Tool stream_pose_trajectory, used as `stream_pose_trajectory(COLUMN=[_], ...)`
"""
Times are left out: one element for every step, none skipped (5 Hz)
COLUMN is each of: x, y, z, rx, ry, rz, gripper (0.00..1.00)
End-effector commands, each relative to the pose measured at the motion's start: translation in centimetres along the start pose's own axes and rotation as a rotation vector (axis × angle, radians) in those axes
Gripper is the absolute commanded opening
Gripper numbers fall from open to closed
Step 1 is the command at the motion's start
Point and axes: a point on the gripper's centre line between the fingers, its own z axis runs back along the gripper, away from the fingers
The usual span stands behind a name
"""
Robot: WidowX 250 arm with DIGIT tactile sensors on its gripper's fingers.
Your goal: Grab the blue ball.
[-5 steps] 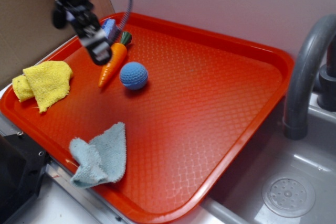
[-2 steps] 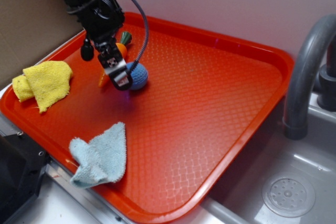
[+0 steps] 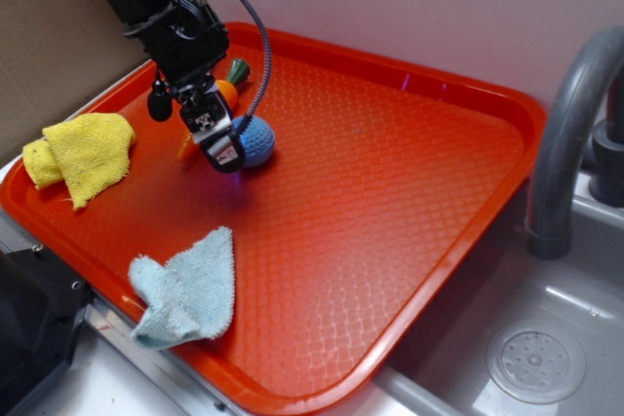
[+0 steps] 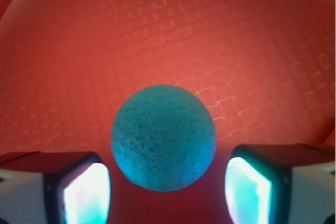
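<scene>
Red tray fills most of your wrist view — the blue ball (image 4: 163, 137) now sits between the open fingers (image 4: 79, 192) of the gripper (image 3: 232, 148), neither pad touching it. A second ago your arm hung over the tray's (image 3: 409, 192) far-left corner, beside the toy carrot (image 3: 226, 91); it has since swung down to the ball, which rests toward the tray's far-left part. The approach looks finished — closing is likely your next step. The yellow cloth (image 3: 88, 153) lies well apart.

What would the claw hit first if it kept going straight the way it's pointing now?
Probably the blue ball: it sits centred between the open claw fingers, with only the red tray beyond. Depth is unclear.
</scene>
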Motion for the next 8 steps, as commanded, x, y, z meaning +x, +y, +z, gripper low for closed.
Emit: stream_pose_trajectory(x=[-0.1,-0.1,0.0,0.0,0.1,0.1,0.1,0.3], y=[0.8,0.9,0.9,0.8,0.7,0.6,0.4,-0.3], z=[0.2,0.2,0.1,0.1,0.2,0.2,0.4,0.8], rx=[-0.014,-0.026,-0.026,-0.026,-0.016,-0.017,-0.007,0.019], ry=[-0.064,-0.071,-0.067,-0.060,-0.053,-0.047,-0.043,-0.023], rz=[-0.031,-0.027,-0.028,-0.029,-0.030,-0.030,-0.024,-0.009], gripper=[0.00,0.00,0.00,0.00,0.00,0.00,0.00,0.00])
